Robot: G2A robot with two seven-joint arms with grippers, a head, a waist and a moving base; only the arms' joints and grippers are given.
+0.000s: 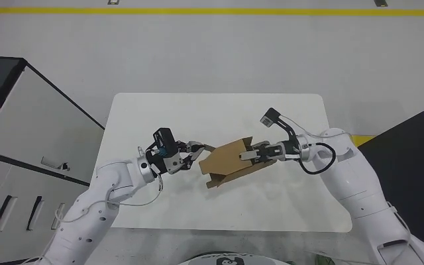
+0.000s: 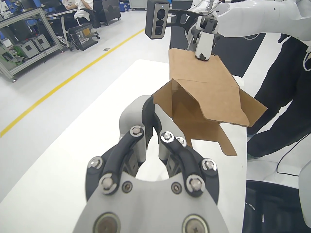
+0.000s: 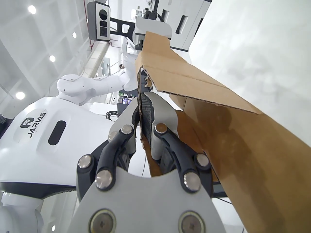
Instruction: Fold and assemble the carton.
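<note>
The brown carton [image 1: 228, 162] is held just above the white table between both arms, partly opened into a tube with loose flaps. My left gripper [image 1: 197, 151] is at its left end, shut on the corner of one end flap [image 2: 160, 98]. In the left wrist view that gripper [image 2: 152, 112] faces the carton's open end [image 2: 201, 90]. My right gripper [image 1: 246, 154] is shut on the wall at the opposite end. In the right wrist view the cardboard edge passes between the fingers of that gripper [image 3: 141, 105], and the carton [image 3: 218, 98] stretches away from it. The left gripper also shows at the carton's far end.
The white table [image 1: 165, 112] has bare surface all round the carton. A grey cabinet [image 1: 33, 126] stands off its left side. A yellow floor line [image 1: 212, 10] runs beyond the far edge.
</note>
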